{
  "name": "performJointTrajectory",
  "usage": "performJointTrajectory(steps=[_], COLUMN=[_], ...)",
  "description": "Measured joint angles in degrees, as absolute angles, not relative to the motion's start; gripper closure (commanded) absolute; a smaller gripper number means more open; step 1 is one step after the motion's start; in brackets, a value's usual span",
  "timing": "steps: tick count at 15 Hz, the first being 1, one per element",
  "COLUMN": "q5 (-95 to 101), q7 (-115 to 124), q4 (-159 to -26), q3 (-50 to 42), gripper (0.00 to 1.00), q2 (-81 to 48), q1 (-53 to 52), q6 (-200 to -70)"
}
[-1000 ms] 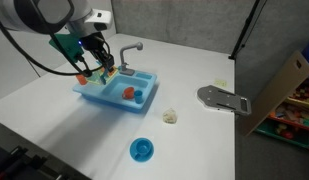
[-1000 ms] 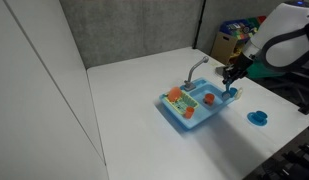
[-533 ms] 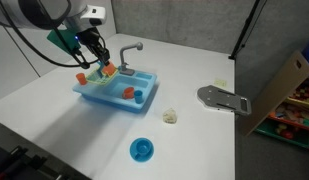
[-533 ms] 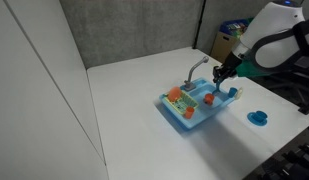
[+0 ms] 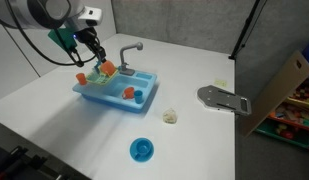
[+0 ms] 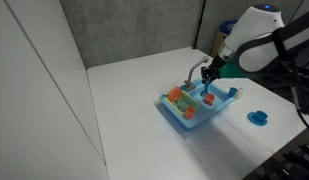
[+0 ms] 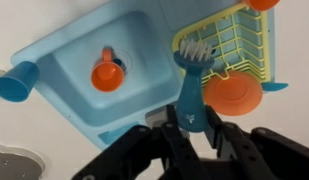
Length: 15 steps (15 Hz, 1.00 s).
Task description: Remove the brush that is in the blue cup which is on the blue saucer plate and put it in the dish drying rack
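My gripper (image 7: pixel 191 125) is shut on the brush (image 7: pixel 191 90), which has a teal handle and white bristles. It holds the brush just above the yellow-green slotted dish drying rack (image 7: pixel 239 45) of the light-blue toy sink (image 5: pixel 114 97). The bristles point at the rack's near edge. In the first exterior view the gripper (image 5: pixel 97 60) (image 6: pixel 213 74) hovers over the rack end of the sink (image 6: pixel 197 112). The blue cup (image 5: pixel 142 148) stands on the blue saucer plate (image 5: pixel 142 157) near the table's front, far from the gripper; they also show in an exterior view (image 6: pixel 259 117).
An orange plate (image 7: pixel 234 95) lies on the rack and an orange cup (image 7: pixel 106 75) sits in the basin. A grey faucet (image 5: pixel 132 48) rises behind the sink. A grey flat object (image 5: pixel 222 98), a small pale lump (image 5: pixel 170 116) and a brown shelf (image 5: pixel 284 85) lie beyond.
My gripper has carried the brush further over the sink. The cup and saucer have not moved.
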<state>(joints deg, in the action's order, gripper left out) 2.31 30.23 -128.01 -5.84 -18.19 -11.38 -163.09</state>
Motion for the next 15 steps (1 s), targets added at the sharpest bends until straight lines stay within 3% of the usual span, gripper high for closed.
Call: performJointTrajectory(steps=[7,8,11,12,15], q5=[2.12,1.90,0.86,0.77,0.70], q7=[38.38,38.77,38.78,38.78,38.88], q4=[-126.69,-126.69,-126.68,-126.68,-126.72], q3=[-8.87,-8.85,-8.05,-7.91,-8.07], gripper=[0.92,0.69,0.69,0.92,0.92], q2=[-22.53,-22.72,-22.70,-22.70,-22.79], q1=[-13.36,-13.43,-13.46,-13.46,-13.57], q6=[-162.95,-162.94,-162.93,-162.93,-162.93])
